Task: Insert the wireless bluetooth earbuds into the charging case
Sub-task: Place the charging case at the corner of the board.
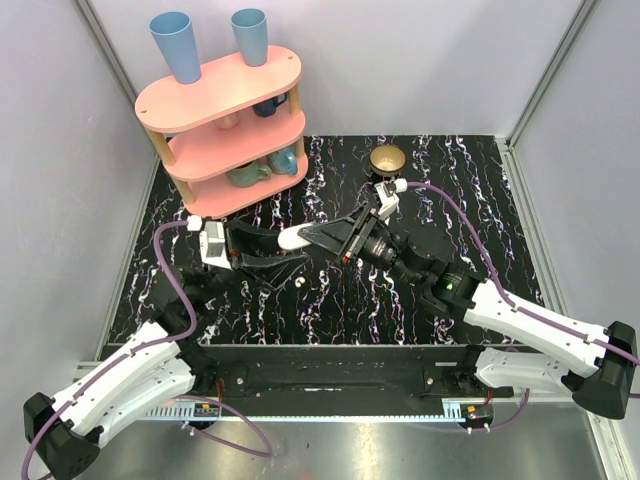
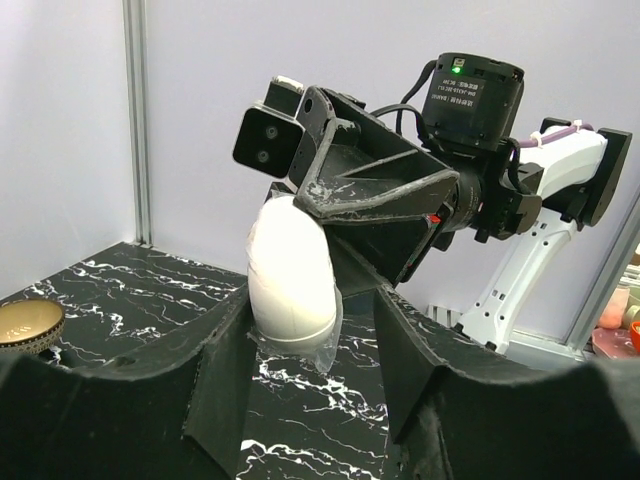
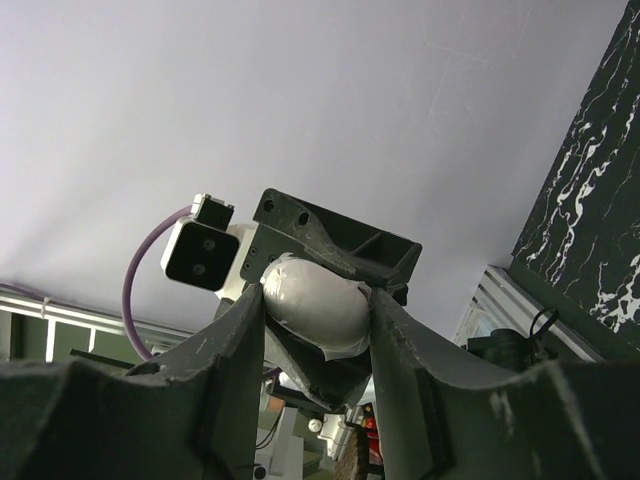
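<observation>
A black table veined with white fills the floor of a pale-walled booth. Above its middle hangs the case (image 1: 296,238), a glossy white pill held clear of the table. The right hand (image 3: 318,315) is closed on one end of the case, a finger pressed to each side. The left hand (image 2: 305,345) is partly open around the other end, one finger against the shell and a gap showing at the other. I cannot tell whether the lid is open.

On the table just near of the case lies what may be an earbud (image 1: 300,283), too small to be sure. The second is not in sight.

The likely trouble is the smooth rounded shell. If the left hand closes off-centre, it could twist or squirt out of the single firm grip and drop. Both hands crowd the case, so neither is free to fetch an earbud.

Beyond the case stands a gold bowl (image 1: 387,158). A pink shelf (image 1: 220,95) with blue cups (image 1: 176,45) is well apart from the case, and nothing blocks it.
</observation>
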Tool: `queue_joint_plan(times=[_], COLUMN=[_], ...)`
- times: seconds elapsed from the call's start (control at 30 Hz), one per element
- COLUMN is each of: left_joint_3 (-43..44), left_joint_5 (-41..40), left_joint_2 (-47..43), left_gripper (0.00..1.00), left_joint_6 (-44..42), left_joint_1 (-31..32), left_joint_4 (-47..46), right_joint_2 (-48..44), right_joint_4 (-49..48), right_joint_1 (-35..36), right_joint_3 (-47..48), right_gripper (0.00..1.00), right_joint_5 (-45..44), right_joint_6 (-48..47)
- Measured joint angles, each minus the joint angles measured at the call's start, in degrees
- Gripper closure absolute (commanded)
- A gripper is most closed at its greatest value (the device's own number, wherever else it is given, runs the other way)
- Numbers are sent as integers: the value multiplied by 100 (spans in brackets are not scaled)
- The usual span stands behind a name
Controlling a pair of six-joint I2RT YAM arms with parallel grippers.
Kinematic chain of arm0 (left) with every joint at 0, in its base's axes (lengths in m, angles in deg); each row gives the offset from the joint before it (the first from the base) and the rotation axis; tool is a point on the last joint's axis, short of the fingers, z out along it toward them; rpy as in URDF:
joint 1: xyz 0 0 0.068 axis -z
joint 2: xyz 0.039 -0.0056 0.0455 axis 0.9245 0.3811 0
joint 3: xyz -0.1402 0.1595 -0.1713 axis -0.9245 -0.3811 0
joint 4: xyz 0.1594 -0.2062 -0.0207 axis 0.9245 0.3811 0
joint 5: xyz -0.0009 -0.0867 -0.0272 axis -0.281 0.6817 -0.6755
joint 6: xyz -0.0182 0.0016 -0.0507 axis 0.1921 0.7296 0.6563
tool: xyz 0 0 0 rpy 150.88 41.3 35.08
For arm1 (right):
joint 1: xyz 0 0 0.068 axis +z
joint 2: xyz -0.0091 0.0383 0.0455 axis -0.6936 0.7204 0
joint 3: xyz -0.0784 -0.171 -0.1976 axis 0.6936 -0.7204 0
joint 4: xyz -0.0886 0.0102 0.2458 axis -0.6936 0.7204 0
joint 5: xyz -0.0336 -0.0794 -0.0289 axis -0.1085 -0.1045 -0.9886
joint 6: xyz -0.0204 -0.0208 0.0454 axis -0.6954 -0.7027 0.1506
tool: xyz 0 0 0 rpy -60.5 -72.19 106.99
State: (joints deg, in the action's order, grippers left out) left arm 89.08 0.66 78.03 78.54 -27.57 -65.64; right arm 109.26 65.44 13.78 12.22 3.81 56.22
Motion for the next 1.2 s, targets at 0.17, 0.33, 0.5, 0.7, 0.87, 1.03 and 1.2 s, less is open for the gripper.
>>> queue_joint_plan(times=[0.17, 0.33, 0.5, 0.7, 0.87, 1.03, 1.2], left_joint_3=[-87, -162, -184, -184, -184, -184, -184], left_joint_5=[-122, -334, -472, -483, -472, -468, -476], left_joint_2=[-37, -81, -83, -35, 79, 221, 229], left_gripper=[47, 48, 49, 50, 50, 51, 51], left_joint_6=[70, 114, 197, 227, 245, 251, 251], left_joint_1=[13, 17, 17, 20, 22, 24, 24], left_joint_4=[-138, -382, -619, -691, -688, -684, -704], right_joint_2=[2, 2, 4, 4, 7, 17, 24], right_joint_4=[-109, -166, -223, -262, -328, -341, -369], right_joint_1=[0, 0, -9, -11, -15, -33, -44], right_joint_3=[-55, -98, -149, -162, -162, -162, -162], right_gripper=[85, 86, 86, 86, 86, 86, 86], right_joint_5=[-2, -2, -2, 0, 2, 7, 9], right_joint_6=[96, 181, 256, 289, 302, 310, 330])
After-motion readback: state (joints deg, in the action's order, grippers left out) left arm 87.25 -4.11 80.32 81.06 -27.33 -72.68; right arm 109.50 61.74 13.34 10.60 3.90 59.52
